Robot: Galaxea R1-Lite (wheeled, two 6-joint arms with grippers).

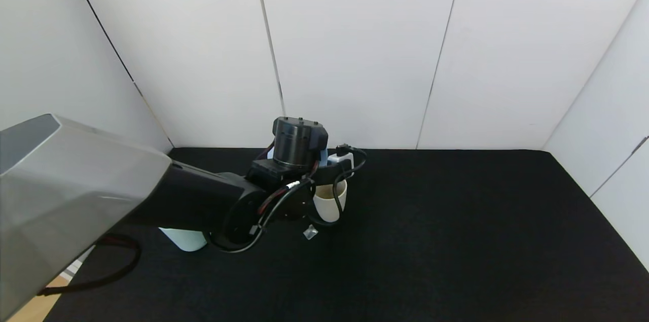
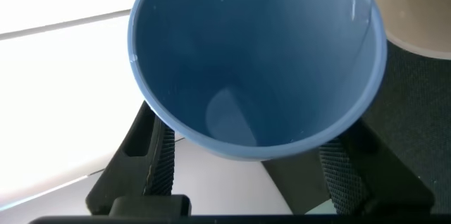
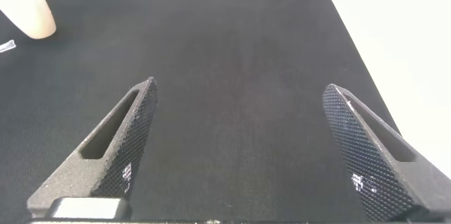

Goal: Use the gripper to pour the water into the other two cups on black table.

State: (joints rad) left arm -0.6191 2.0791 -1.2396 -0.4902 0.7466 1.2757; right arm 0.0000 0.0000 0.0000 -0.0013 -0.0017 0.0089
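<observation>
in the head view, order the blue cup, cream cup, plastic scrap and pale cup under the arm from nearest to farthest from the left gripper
1. Blue cup: clamped in the left gripper, tilted.
2. Cream cup: just below and beside the gripper.
3. Plastic scrap: on the black table, in front of the cream cup.
4. Pale cup: farthest, under the left arm near the table's left edge.

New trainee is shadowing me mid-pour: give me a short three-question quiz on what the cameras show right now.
1. True or false: the left gripper holds the blue cup.
2. Which cup stands just beside the left gripper in the head view? A) cream cup B) red cup C) glass cup
3. Fill in: the right gripper hangs ____ above the black table.

Key: 1 true; 2 A; 3 open.
</observation>
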